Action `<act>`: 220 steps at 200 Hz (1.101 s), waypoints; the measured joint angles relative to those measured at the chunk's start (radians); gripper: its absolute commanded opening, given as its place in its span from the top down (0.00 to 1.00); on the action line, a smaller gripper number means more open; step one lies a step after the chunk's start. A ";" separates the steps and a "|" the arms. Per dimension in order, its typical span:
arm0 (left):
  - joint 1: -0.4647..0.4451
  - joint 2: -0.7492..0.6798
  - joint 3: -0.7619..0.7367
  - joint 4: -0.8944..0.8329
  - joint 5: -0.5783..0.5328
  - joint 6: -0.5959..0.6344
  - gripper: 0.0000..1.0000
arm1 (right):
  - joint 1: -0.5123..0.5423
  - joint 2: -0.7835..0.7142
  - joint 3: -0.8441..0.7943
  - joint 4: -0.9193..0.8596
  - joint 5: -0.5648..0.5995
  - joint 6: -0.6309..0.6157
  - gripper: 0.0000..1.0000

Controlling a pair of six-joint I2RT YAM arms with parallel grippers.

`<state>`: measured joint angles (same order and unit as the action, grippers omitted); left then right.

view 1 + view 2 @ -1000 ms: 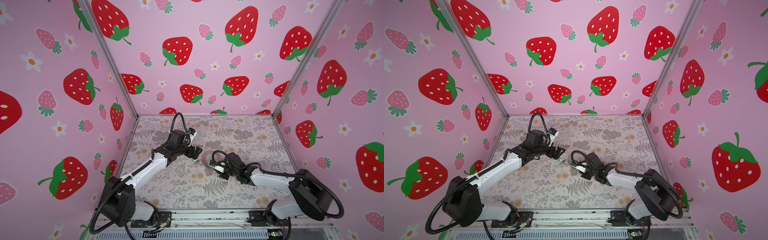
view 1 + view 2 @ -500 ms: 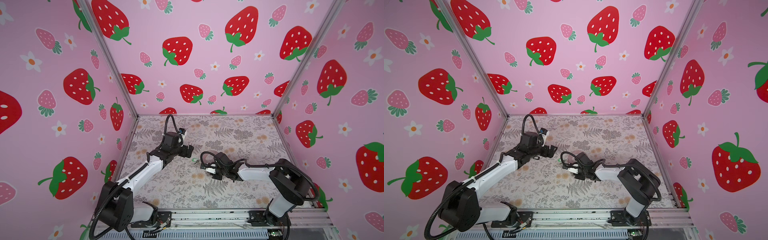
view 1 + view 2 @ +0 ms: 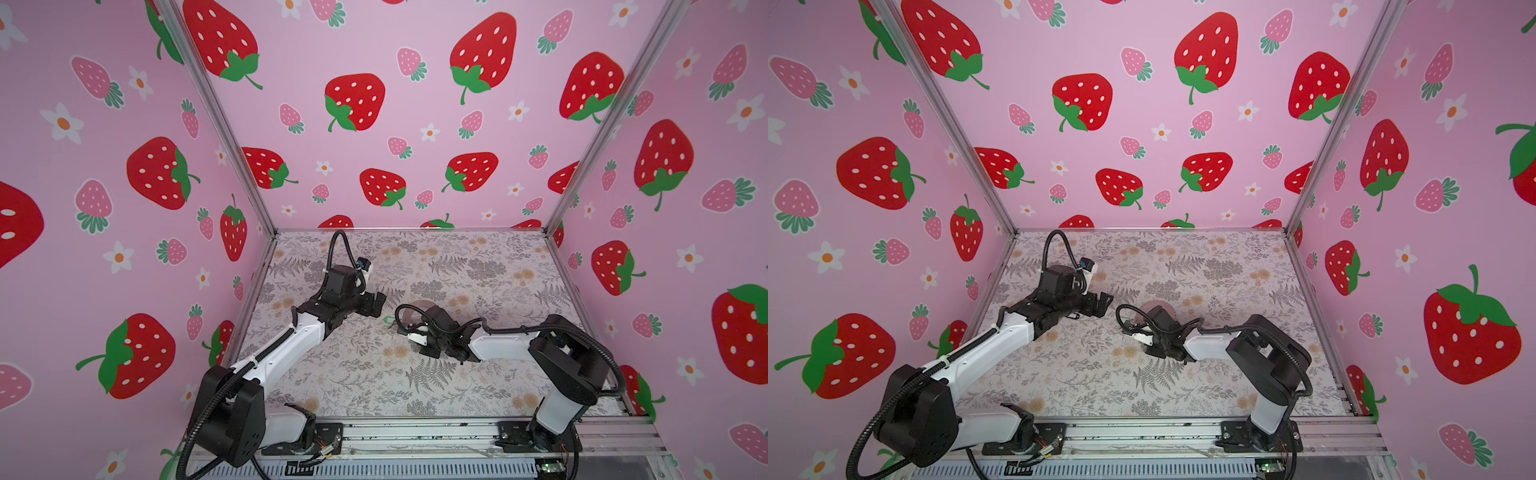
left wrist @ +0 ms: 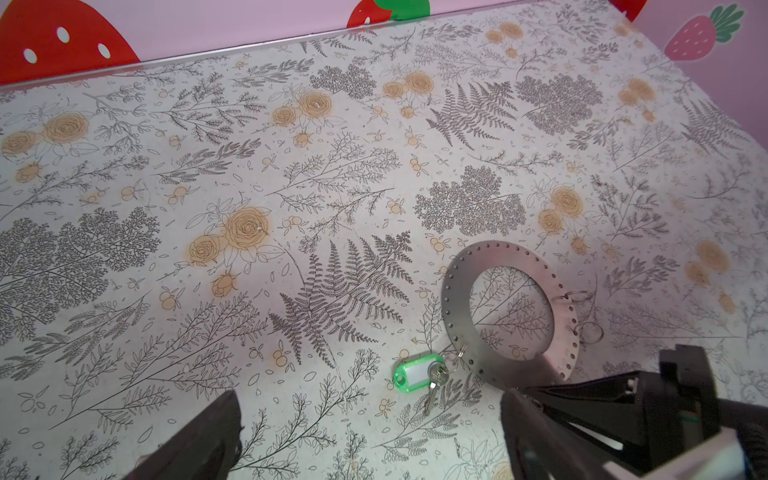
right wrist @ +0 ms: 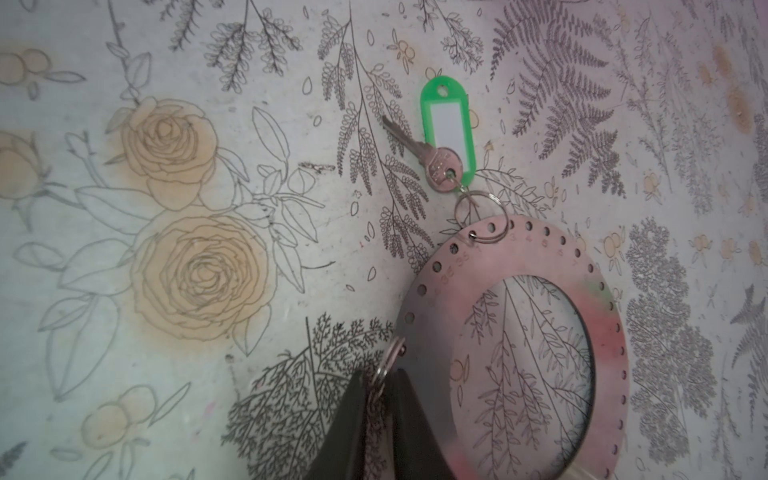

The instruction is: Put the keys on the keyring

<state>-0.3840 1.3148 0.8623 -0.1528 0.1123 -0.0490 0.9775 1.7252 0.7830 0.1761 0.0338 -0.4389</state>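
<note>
The keyring (image 5: 440, 299), a flat grey metal disc with a wide centre hole, lies on the floral mat; in both top views my right arm partly hides the keyring (image 3: 420, 305) (image 3: 1152, 309). A green-tagged key (image 5: 448, 124) (image 4: 417, 375) (image 3: 388, 319) lies beside it, hooked through a wire loop (image 5: 480, 216) into an edge hole. My right gripper (image 5: 380, 386) (image 3: 415, 332) is closing on another small wire loop (image 5: 390, 357) at the ring's rim. My left gripper (image 4: 370, 436) (image 3: 378, 305) (image 3: 1102, 305) hovers open just left of the green key, holding nothing.
Two more wire loops (image 4: 582, 297) hang off the ring's far edge. My right arm (image 4: 665, 399) lies close to the left gripper. Strawberry-print walls (image 3: 415, 124) enclose the mat on three sides. A metal rail (image 3: 415, 432) runs along the front.
My right gripper has moved left to the keyring's rim and its jaws have narrowed onto a wire loop. The left gripper has drawn back slightly to the left and stays open.
</note>
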 measured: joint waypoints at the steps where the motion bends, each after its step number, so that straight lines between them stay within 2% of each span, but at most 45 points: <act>1: 0.000 0.000 0.000 0.000 0.000 0.000 0.02 | 0.000 0.000 0.000 0.000 0.001 0.000 0.84; 116: 0.000 0.000 -0.015 -0.005 0.005 0.023 0.05 | 0.009 -0.001 0.000 0.003 0.022 0.015 0.95; 162: 0.001 -0.005 -0.018 -0.004 0.042 0.051 0.08 | 0.009 -0.063 -0.027 0.000 0.004 -0.005 0.97; 190: 0.001 -0.063 -0.056 0.005 0.075 0.111 0.14 | -0.002 -0.148 -0.045 -0.001 -0.041 -0.025 0.98; 220: 0.004 -0.169 -0.124 0.034 0.142 0.203 0.21 | -0.036 -0.251 -0.051 0.003 -0.156 -0.051 0.99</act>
<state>-0.3801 1.1461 0.7387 -0.1192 0.2539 0.1543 0.9413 1.4738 0.7315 0.1795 -0.1219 -0.4904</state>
